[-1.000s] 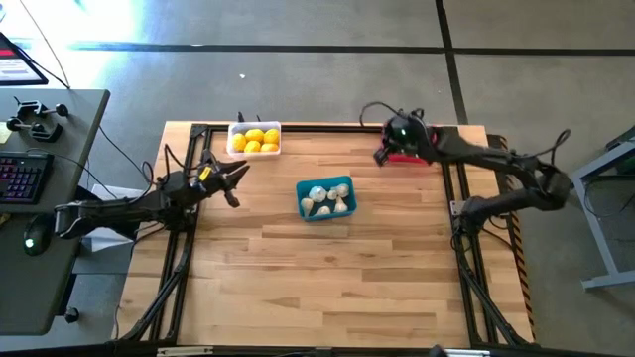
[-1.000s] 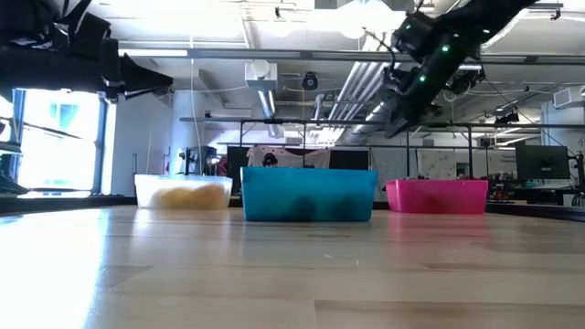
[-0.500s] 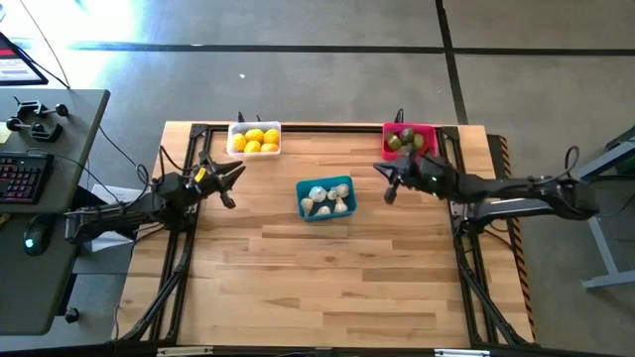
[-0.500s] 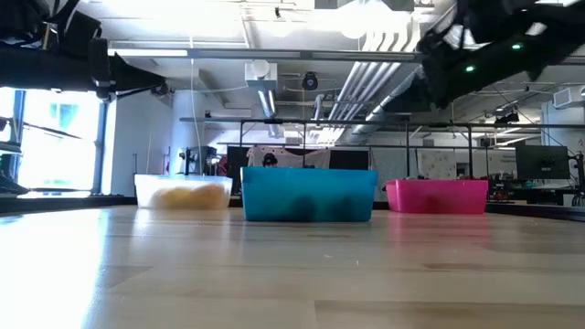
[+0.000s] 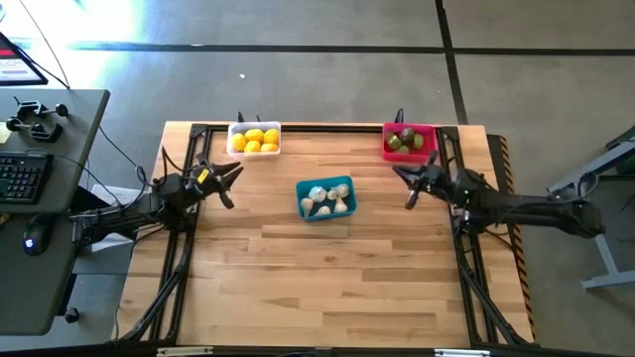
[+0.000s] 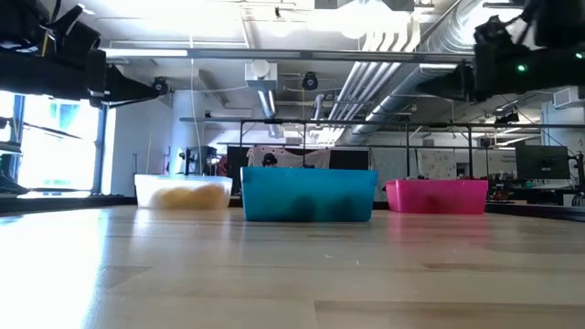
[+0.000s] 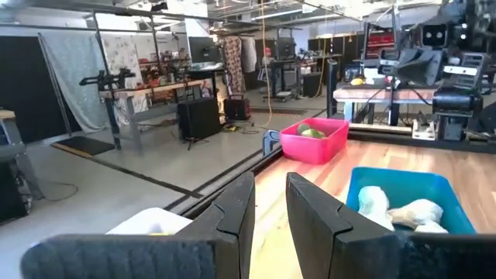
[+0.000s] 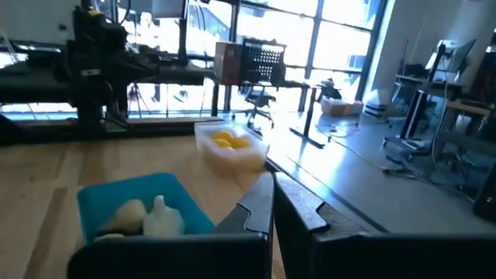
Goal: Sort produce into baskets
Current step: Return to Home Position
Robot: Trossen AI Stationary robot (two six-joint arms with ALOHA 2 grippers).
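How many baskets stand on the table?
3: the white bin at back left, the blue bin in the middle, the pink bin at back right. None looks hidden.

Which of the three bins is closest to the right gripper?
The pink bin, just beyond the right gripper; the blue bin and white bin sit farther left.

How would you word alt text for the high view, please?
Lemons occupy the white bin, garlic the blue bin, green fruits the pink bin on a wooden table. The left end effector and right end effector hover alongside.
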